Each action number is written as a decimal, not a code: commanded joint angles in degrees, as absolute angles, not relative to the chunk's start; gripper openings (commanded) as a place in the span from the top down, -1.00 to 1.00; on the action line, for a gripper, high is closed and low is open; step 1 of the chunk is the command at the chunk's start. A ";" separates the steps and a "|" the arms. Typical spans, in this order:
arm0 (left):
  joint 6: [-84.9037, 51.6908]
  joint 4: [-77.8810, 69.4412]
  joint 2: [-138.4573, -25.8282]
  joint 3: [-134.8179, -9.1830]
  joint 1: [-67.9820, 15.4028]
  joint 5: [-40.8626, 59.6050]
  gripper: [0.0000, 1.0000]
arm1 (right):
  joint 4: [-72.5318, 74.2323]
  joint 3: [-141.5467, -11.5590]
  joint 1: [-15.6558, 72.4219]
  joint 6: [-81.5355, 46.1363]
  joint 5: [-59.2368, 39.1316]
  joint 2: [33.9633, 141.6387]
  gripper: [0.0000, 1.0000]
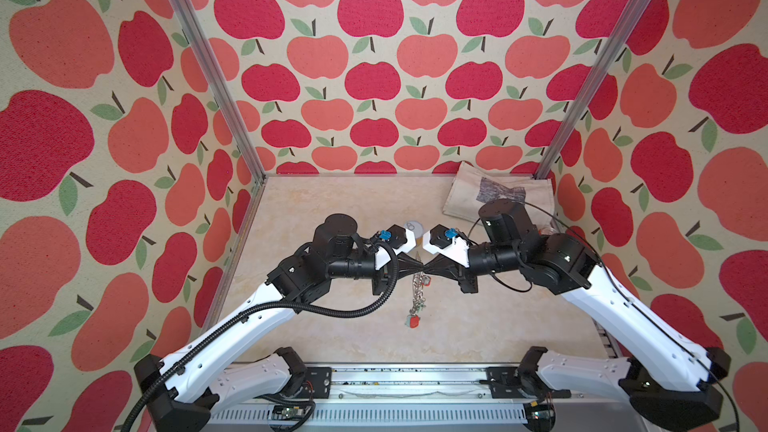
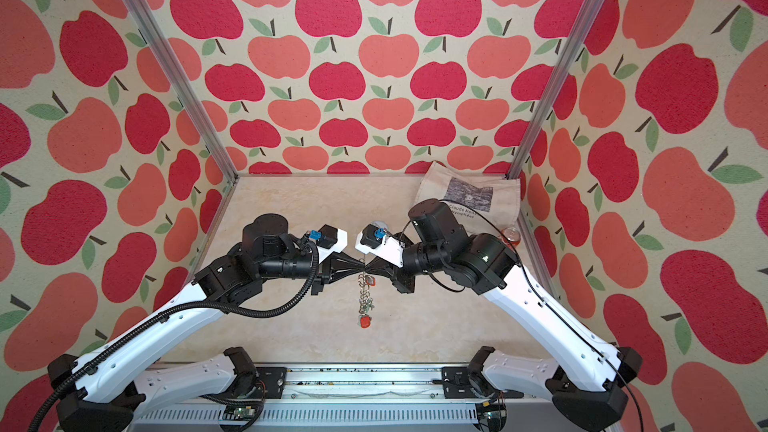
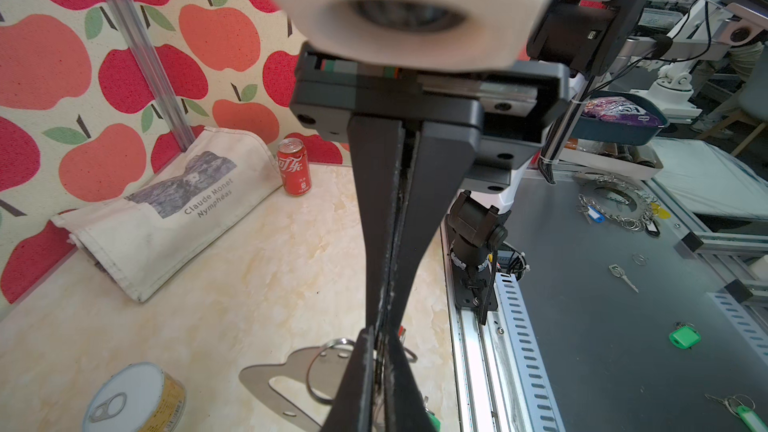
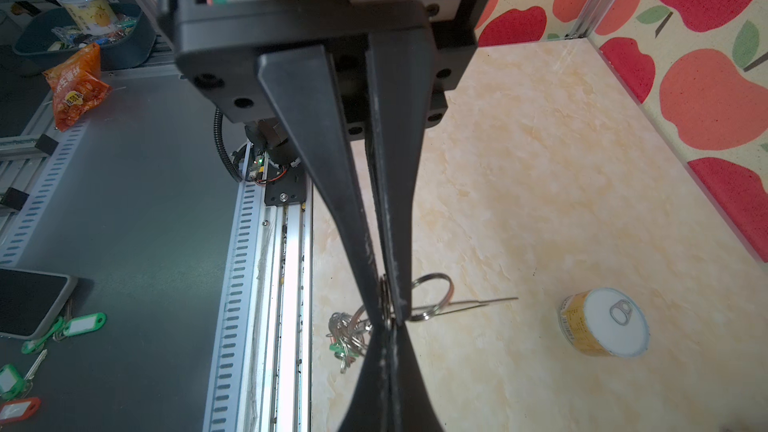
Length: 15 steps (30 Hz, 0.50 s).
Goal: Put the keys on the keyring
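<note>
Find the keyring [image 3: 286,365] in the middle of the bench [image 1: 332,209], stood on edge between the two claw tips and showing only as a thin line in both top views, with a bunch of keys [image 4: 347,332] trailing from its rings toward the near edge and a red tag [image 1: 412,321] at the very end. See the left claw [image 4: 386,305] pinched almost shut on a ring [image 4: 432,276], the loop jutting out beside the tips; see the right claw [image 3: 383,313] clamped fully closed, tip to tip against the left, any catch hidden at the pinch and impossible to tell. Judge the step as working a key onto that ring. To do this well: hold the ring firm in the left claw, leaving the loop's free side exposed; move only the right claw, in small strokes along the ring's curve rather than straight across; avoid twisting the keyring, likely to swing the trailing bunch and tug the ring loose; avoid squeezing harder on the thin wire, prone to springing out sideways; mind the can [image 4: 602,322] near on the far side; check the ring's opening through the right wrist view before pushing
</note>
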<state>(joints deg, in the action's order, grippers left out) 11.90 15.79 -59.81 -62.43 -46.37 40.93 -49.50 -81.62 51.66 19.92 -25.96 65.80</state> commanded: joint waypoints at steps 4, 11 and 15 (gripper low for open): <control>11.80 17.84 -60.99 -64.47 -46.63 42.60 0.82 | -46.72 -81.30 52.03 20.39 -25.81 64.07 1.00; 12.41 18.15 -61.43 -64.86 -47.11 42.28 0.95 | -46.23 -81.01 52.12 20.04 -26.74 64.07 1.00; 12.34 17.45 -61.12 -64.47 -47.20 42.19 1.00 | -46.21 -80.86 52.21 20.02 -26.85 63.98 1.00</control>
